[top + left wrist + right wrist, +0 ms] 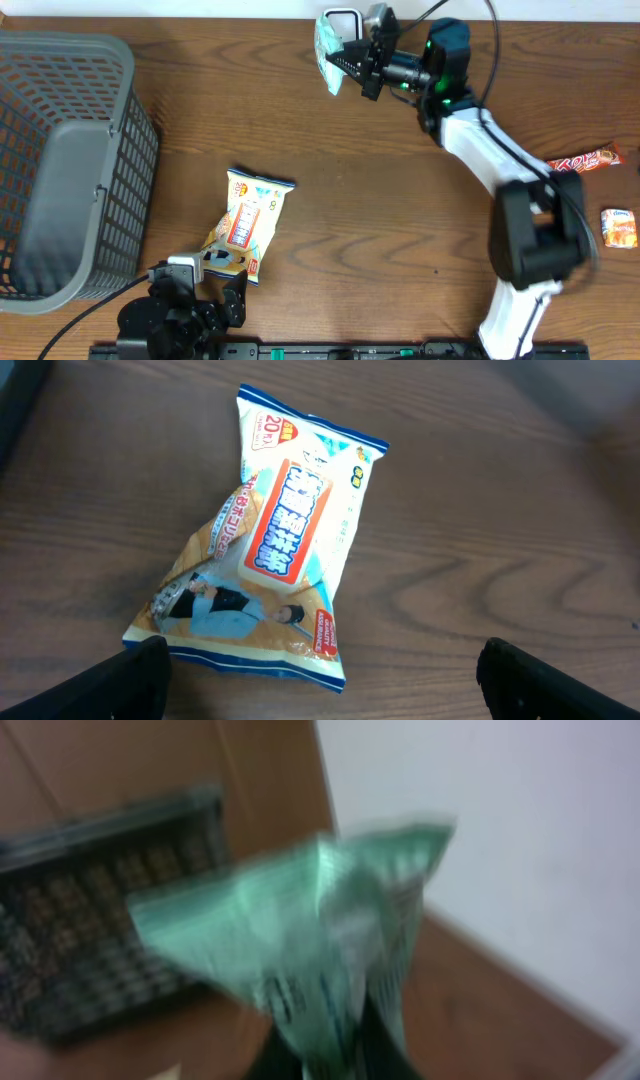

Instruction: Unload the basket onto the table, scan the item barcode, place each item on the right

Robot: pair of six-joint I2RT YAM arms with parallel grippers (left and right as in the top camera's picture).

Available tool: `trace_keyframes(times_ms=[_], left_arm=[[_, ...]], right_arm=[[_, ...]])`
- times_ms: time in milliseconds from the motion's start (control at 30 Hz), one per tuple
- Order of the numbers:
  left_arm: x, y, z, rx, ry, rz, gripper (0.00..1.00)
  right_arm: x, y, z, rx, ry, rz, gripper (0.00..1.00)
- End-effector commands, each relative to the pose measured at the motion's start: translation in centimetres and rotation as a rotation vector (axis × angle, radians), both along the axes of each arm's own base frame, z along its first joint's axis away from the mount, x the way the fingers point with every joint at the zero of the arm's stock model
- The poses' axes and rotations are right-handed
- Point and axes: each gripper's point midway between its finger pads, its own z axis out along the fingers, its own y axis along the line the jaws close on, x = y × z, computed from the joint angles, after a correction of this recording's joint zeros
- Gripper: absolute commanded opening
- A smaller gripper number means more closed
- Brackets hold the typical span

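My right gripper point(347, 62) is raised over the table's far edge, shut on a pale green packet point(328, 48). In the right wrist view that packet point(310, 920) is blurred and fills the middle, with the fingers of the right gripper point(335, 1055) showing at the bottom. I cannot read any barcode on it. My left gripper point(200, 287) stands open at the near left edge. A white snack packet with an orange label point(305, 510) lies just beyond the left gripper point(345, 685). It does not sit between the left fingers.
A grey plastic basket point(60, 170) fills the left side. A white-rimmed device point(345, 15) sits at the far edge behind the held packet. A red candy bar point(585, 160) and a small orange packet point(619, 227) lie at the right edge.
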Motion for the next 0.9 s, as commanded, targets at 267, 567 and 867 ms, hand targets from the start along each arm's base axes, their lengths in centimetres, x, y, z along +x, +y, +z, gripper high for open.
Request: trace_keyframes(times_ms=[267,567,867], left_arm=[[-0.1,-0.2,0.3,-0.012,-0.009,-0.006,0.98],[-0.1,-0.2,0.3,-0.012,-0.01,-0.006,0.98],[-0.1,-0.2,0.3,-0.012,-0.01,-0.006,0.98]], right_arm=[[8.0,-0.1,-9.2,0.302,0.566,0.048,0.01],[13.6,-2.0,-11.3,0.319,0.691,-0.118,0.01],[14.6,-4.6,-14.1,0.287,0.803,-0.194,0.01]])
